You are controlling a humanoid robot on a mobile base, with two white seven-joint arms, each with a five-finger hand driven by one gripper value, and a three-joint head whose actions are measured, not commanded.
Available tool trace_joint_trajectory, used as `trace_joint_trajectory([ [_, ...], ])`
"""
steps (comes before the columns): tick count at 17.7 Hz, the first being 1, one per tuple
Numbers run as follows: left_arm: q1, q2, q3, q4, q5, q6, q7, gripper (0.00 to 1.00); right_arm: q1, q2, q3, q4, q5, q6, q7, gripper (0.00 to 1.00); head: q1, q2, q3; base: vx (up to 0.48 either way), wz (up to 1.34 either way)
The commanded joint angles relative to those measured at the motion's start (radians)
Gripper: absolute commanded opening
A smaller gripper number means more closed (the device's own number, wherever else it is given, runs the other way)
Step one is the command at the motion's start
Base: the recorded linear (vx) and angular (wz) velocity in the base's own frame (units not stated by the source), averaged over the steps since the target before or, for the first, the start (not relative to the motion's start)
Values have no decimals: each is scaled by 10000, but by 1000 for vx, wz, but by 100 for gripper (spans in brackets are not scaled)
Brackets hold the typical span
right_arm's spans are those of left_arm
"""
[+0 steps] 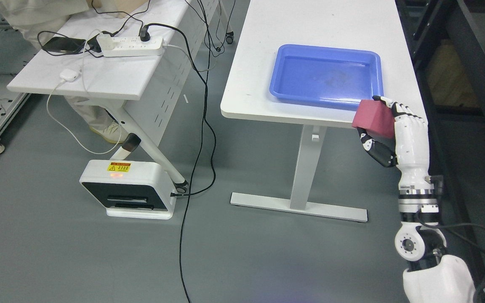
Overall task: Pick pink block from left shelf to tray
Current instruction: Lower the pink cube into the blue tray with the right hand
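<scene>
My right hand (379,126) rises from the lower right and is shut on the pink block (373,119); fingers wrap over its top and the thumb sits under it. The block hangs at the near right corner of the white table (251,84), just in front of the near rim of the blue tray (326,99). The tray holds nothing that I can see. My left arm does not show.
A dark shelf frame (474,63) runs along the right edge. At the left stands a second white table (99,75) with a power strip (131,46), a black power adapter and cables; a white device (126,189) sits on the grey floor beneath it. A person's trouser leg and shoe (105,130) show under that table.
</scene>
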Motion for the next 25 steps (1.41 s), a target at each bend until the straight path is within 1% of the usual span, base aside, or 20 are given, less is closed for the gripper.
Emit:
trace_joint_trajectory([
  [1,200,175,0,-175,0,7,1,100,-3,0,-215,3,0,-13,-12,1,0,0,0,242,-23],
  [10,200,175,0,-175,0,7,1,100,-19,0,-92,18,77,-13,141,1,0,0,0,220,-30],
  [15,200,175,0,-175,0,7,1,100,-19,0,46,49,138,2,1060,2,0,0,0,236,-57],
  [17,200,175,0,-175,0,7,1,100,-34,0,214,110,154,18,1931,2,0,0,0,231,-92],
  [21,200,175,0,-175,0,7,1,100,-49,15,246,218,138,170,4689,2,0,1,0,208,-118],
  [22,200,175,0,-175,0,7,1,100,-65,15,246,218,123,217,5183,2,0,1,0,198,-107],
  [25,200,175,0,-175,0,7,1,100,-65,0,246,218,62,202,6044,2,0,1,0,168,-79],
])
